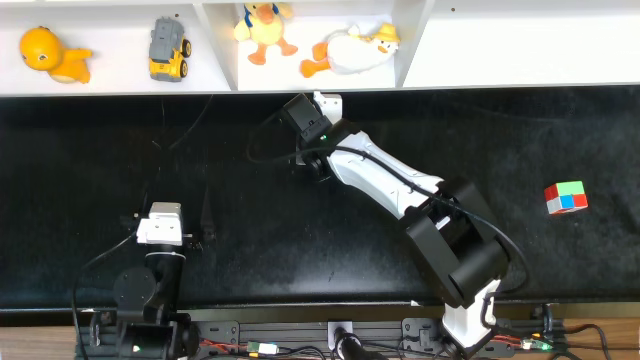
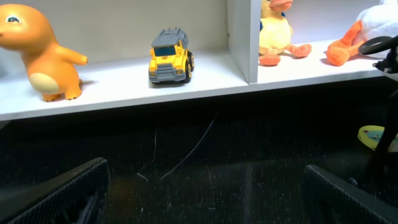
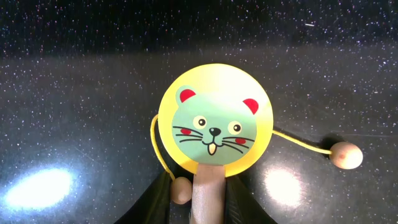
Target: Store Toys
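A yellow rattle drum (image 3: 214, 127) with a green cat face lies on the black table, its two bead strings spread to the sides. My right gripper (image 3: 208, 190) is shut on the drum's wooden handle (image 3: 208, 193). From above, the right gripper (image 1: 312, 140) sits near the white shelf (image 1: 420, 80), at the table's back middle. The drum's edge (image 2: 372, 135) also shows in the left wrist view. My left gripper (image 1: 162, 225) stands open at the front left, facing the shelf, with nothing between its fingers (image 2: 68, 193).
The shelf holds an orange dinosaur (image 1: 52, 55), a yellow truck (image 1: 168, 50), a yellow duck plush (image 1: 264, 30) and a white goose plush (image 1: 352, 50). A colour cube (image 1: 566, 197) lies on the table at the right.
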You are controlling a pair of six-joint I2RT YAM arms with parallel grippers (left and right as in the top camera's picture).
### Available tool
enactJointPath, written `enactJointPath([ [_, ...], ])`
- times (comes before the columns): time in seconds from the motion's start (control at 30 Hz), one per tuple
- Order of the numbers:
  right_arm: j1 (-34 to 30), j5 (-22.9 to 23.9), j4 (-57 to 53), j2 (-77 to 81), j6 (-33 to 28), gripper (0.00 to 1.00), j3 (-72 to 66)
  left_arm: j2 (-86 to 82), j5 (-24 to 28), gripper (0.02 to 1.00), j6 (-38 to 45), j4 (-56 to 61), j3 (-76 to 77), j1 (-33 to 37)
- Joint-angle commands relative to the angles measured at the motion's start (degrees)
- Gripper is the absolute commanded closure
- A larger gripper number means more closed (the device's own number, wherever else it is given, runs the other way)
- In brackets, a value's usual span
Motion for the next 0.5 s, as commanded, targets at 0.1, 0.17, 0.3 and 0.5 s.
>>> enactJointPath([
  [0.1, 0.26, -3.08, -2.84, 1.81, 0.28, 0.895, 0.31, -0.57, -0.46, 0.023, -0.22, -0.17, -0.07, 0.0],
  [0.17, 0.26, -3.19, -3.72, 1.53, 0.28, 0.908, 0.31, -0.57, -0.46, 0.02, -0.22, -0.17, -0.07, 0.0],
  [0.3, 0.26, -3.15, -4.72, 0.79, 0.22, 0.921, 0.31, -0.57, -0.46, 0.023, -0.22, -0.17, -0.07, 0.0],
  [0.5, 0.26, -0.98, -8.15, -1.73, -0.17, 0.908, 0.28, -0.57, -0.46, 0.02, -0.22, -0.17, -0.07, 0.0],
])
